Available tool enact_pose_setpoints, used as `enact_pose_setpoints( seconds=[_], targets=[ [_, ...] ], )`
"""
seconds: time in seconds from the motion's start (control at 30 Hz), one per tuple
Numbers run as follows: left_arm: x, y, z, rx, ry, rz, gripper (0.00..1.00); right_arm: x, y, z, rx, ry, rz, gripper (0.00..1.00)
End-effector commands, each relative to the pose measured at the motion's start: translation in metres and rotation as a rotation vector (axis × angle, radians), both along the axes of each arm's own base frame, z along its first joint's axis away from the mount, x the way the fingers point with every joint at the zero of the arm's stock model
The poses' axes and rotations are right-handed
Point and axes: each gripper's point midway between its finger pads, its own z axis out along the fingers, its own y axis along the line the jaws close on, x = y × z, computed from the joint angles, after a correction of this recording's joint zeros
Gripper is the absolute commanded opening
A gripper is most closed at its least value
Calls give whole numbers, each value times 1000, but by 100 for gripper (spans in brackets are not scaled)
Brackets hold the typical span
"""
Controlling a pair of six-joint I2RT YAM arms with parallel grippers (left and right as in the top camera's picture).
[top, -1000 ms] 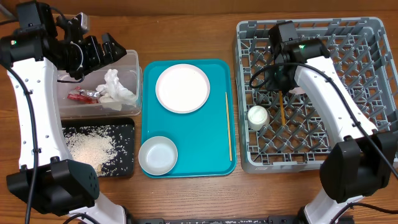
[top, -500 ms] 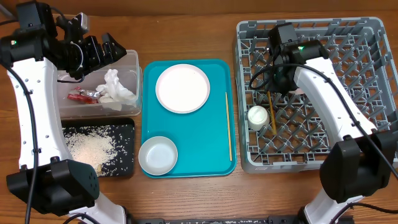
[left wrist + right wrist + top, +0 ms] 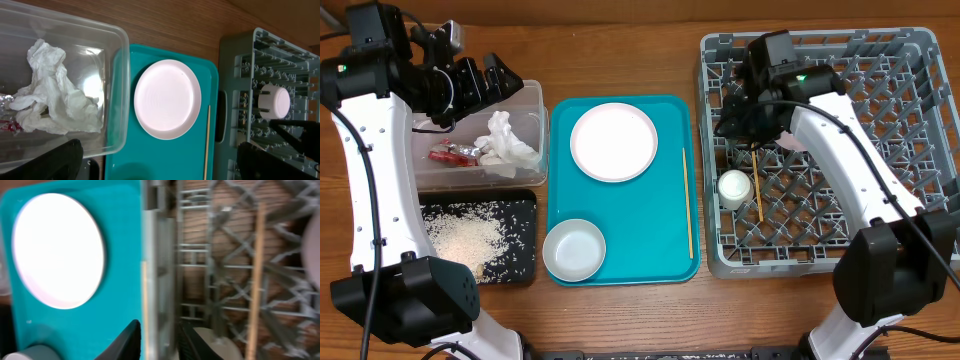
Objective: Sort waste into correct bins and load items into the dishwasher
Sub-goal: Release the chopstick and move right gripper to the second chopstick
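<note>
Since a second ago the right gripper has let go of the chopstick and moved off toward the far left part of the rack. That chopstick stood tilted under the gripper before; now it lies flat on the rack's grid, just beside the cup, and nothing holds it. The right gripper's 2 fingers are a little apart with nothing between them. The cup sits in the rack near its left wall. The other chopstick lies on the teal tray, along its right edge. The plate is at the far end of that tray and the bowl is at the near left corner, well apart from the plate. The left gripper has not moved; it hangs over the far side of the tub with its jaws spread wide and empty. Inside the tub are the tissue and, to its left, the wrapper. The black tray sits just in front of the tub, with rice piled in it and more grains spread around. Everything rests on the wooden table.
</note>
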Motion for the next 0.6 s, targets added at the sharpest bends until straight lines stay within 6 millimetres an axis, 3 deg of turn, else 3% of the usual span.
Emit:
enact_pose_setpoints(
  seconds=[0.0,0.17,0.4,0.57],
  targets=[
    [2,-2,8,-2,-29,-15,100,-8,29,8,74,5,28,30],
    [2,-2,8,-2,-29,-15,100,-18,62,10,69,-18,92,36],
    [2,-2,8,-2,-29,-15,100,-34,83,-2,-79,-41,38,38],
    [2,-2,8,-2,-29,-15,100,-48,88,-19,-198,-67,-35,38]
  ],
)
